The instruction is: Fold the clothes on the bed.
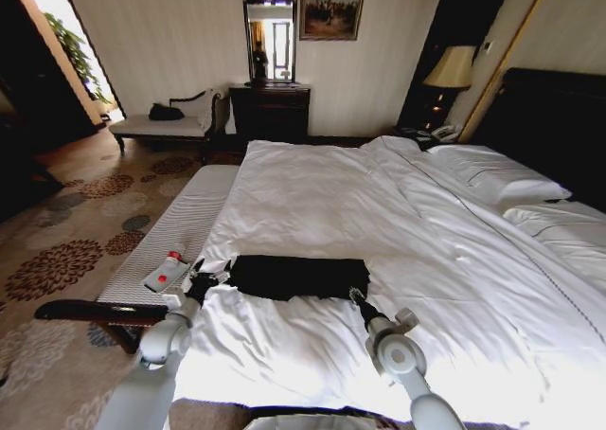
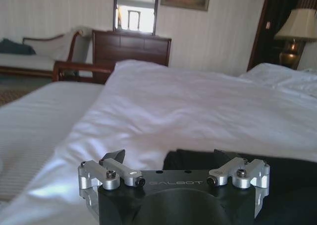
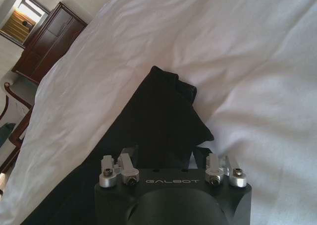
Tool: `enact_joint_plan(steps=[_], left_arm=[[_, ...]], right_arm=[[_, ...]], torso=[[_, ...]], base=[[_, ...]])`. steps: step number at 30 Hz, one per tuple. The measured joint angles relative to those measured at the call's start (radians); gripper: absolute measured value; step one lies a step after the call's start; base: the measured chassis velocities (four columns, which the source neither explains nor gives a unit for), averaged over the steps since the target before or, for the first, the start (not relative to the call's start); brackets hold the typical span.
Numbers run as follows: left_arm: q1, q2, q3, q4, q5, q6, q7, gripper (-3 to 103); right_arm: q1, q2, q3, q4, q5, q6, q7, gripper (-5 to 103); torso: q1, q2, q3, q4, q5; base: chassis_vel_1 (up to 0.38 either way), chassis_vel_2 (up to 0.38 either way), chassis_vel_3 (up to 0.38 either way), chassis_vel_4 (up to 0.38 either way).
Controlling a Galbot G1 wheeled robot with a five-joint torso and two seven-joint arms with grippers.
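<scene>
The left claw (image 1: 202,283) and right claw (image 1: 357,297), both spread open, flank the soft black shirt (image 1: 298,276), a folded rectangle between them on the bed's (image 1: 312,203) wrinkled white sheet.

The clothes (image 1: 298,277) were one black shirt, folded into a long flat strip. It was laid across the near part of the bed (image 1: 398,222), close to the left edge. The bed was very big, with white sheets, white pillows and a dark headboard.
</scene>
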Motion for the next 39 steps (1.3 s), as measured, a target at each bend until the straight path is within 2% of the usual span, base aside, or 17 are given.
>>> enact_joint_plan(steps=[2,3,7,8,9,15,26,28,30,33,35,37,39], left_arm=[[-0.059,0.000,0.042,0.069,-0.018,0.000,0.000,100],[-0.059,0.000,0.042,0.069,-0.018,0.000,0.000,100],[-0.139,-0.001,0.073,0.164,-0.026,0.001,-0.009,100],[-0.148,-0.001,0.074,0.175,-0.024,0.002,-0.012,100],[-0.163,0.001,0.074,0.196,-0.022,0.002,-0.017,100],[-0.221,0.013,0.061,0.298,-0.028,0.003,-0.036,100],[-0.287,-0.006,0.055,0.389,-0.055,0.000,-0.061,100],[-0.290,-0.006,0.047,0.380,-0.070,0.001,-0.065,100],[-0.271,0.007,0.012,0.297,-0.124,0.013,-0.070,100],[-0.248,0.017,-0.016,0.242,-0.152,0.021,-0.073,100],[-0.185,0.049,-0.083,0.128,-0.210,0.035,-0.079,100],[-0.160,0.061,-0.109,0.088,-0.230,0.038,-0.082,100],[-0.087,0.082,-0.189,-0.017,-0.281,0.045,-0.088,100]], right_arm=[[-0.001,0.009,0.000,-0.003,-0.005,0.000,0.000,70],[-0.001,0.009,0.000,-0.003,-0.005,0.000,0.000,70],[-0.004,0.024,-0.002,-0.007,-0.018,-0.001,0.000,91],[-0.005,0.026,-0.002,-0.007,-0.019,-0.001,-0.001,91],[-0.007,0.027,-0.002,-0.007,-0.020,-0.001,0.000,96],[0.005,0.027,-0.003,-0.032,-0.027,-0.002,-0.002,100],[-0.004,0.026,0.014,-0.033,-0.040,-0.002,-0.006,100],[-0.007,0.025,0.019,-0.036,-0.043,-0.001,-0.013,100],[0.003,0.023,0.025,-0.063,-0.042,0.007,-0.035,100],[0.019,0.024,0.026,-0.089,-0.036,0.012,-0.056,100],[0.048,0.025,0.027,-0.132,-0.008,0.014,-0.081,100],[0.060,0.025,0.026,-0.148,0.000,0.014,-0.089,100],[0.094,0.024,0.020,-0.186,0.010,0.019,-0.111,100]], torso=[[0.000,0.000,0.000,0.0001,-0.0002],[0.000,0.000,0.000,0.0001,-0.0002],[0.000,0.000,0.000,0.0001,-0.0001],[0.000,0.000,0.000,0.0001,-0.0001],[0.000,0.000,0.000,0.0001,-0.0002],[0.000,0.000,0.000,0.0003,-0.0002],[0.000,0.000,0.000,0.0000,-0.0003],[0.000,0.000,0.000,-0.0001,-0.0003],[0.000,0.000,0.000,-0.0004,-0.0001],[0.000,0.000,0.000,0.0000,0.0000],[0.000,0.000,0.000,0.0003,-0.0003],[0.000,0.000,0.000,0.0003,-0.0002],[0.000,0.000,0.000,0.0003,-0.0003]], base=[[0.000,0.000,0.000,0.000],[0.000,0.000,0.000,0.000],[0.000,0.000,0.000,0.000],[0.000,0.000,0.000,0.000],[0.000,0.000,0.000,0.000],[0.000,0.000,0.000,0.000],[0.000,0.000,0.000,0.000],[0.000,0.000,0.000,0.000],[0.000,0.000,0.000,0.000],[0.000,0.000,0.000,0.000],[0.000,0.000,0.000,0.000],[0.000,0.000,0.000,0.000],[0.000,0.000,0.000,0.000]])
